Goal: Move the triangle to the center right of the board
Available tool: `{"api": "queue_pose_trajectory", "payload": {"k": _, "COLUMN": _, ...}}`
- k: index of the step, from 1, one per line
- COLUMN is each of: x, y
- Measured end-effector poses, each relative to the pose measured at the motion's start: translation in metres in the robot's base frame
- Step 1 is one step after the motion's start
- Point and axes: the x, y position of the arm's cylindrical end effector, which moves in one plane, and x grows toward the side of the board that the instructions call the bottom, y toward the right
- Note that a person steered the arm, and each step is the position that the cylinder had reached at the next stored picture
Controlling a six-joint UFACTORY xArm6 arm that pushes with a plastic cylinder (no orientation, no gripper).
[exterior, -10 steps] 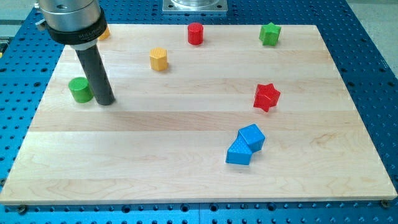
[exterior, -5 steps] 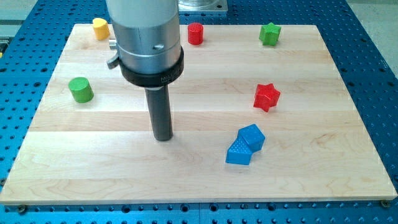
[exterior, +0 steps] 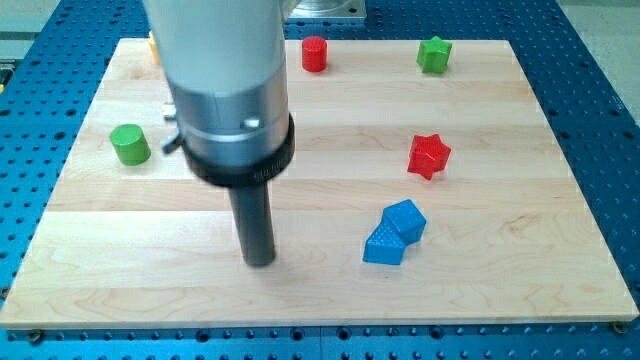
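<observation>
Standing on the wooden board [exterior: 560, 200], the arm's dark rod comes down from a wide grey cylinder that fills the upper left-centre of the view, and my tip [exterior: 260, 262] rests on the wood in the lower half of the board, left of centre. The rod has no jaws, so there is nothing to open or close; the tip touches no block and holds nothing. To the view's right of the tip, with bare wood between them, lie two blue blocks pressed against each other: the lower-left one, with a dotted top face, looks like the blue triangle [exterior: 384, 246], and the upper-right one is a blue cube-like block [exterior: 405, 219], though their exact outlines are hard to make out. This pair sits a little right of the board's middle and below it, near the tip's own height in the view. Above and to the right of the pair, apart from it, is a red star [exterior: 429, 155]. A green star [exterior: 434, 54] stands near the board's top right corner, and a red cylinder [exterior: 315, 53] near the top edge at centre. A green cylinder [exterior: 130, 144] sits by the left edge, well apart from the tip. A sliver of a yellow block [exterior: 152, 42] shows at the top left, mostly hidden behind the arm, its shape unclear.
</observation>
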Motion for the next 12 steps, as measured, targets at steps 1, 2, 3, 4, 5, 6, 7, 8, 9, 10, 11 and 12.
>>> {"api": "queue_pose_trajectory", "payload": {"k": 1, "x": 0.021, "y": 0.033}}
{"api": "queue_pose_trajectory", "payload": {"k": 2, "x": 0.021, "y": 0.052}}
{"api": "queue_pose_trajectory", "payload": {"k": 3, "x": 0.024, "y": 0.052}}
{"api": "queue_pose_trajectory", "payload": {"k": 4, "x": 0.035, "y": 0.071}}
{"api": "queue_pose_trajectory", "payload": {"k": 5, "x": 0.034, "y": 0.108}}
{"api": "queue_pose_trajectory", "payload": {"k": 6, "x": 0.016, "y": 0.116}}
{"api": "queue_pose_trajectory", "payload": {"k": 7, "x": -0.033, "y": 0.117}}
{"api": "queue_pose_trajectory", "payload": {"k": 8, "x": -0.073, "y": 0.119}}
{"api": "queue_pose_trajectory", "payload": {"k": 9, "x": -0.108, "y": 0.122}}
{"api": "queue_pose_trajectory", "payload": {"k": 10, "x": -0.136, "y": 0.125}}
{"api": "queue_pose_trajectory", "payload": {"k": 11, "x": -0.156, "y": 0.141}}
{"api": "queue_pose_trajectory", "payload": {"k": 12, "x": -0.172, "y": 0.062}}
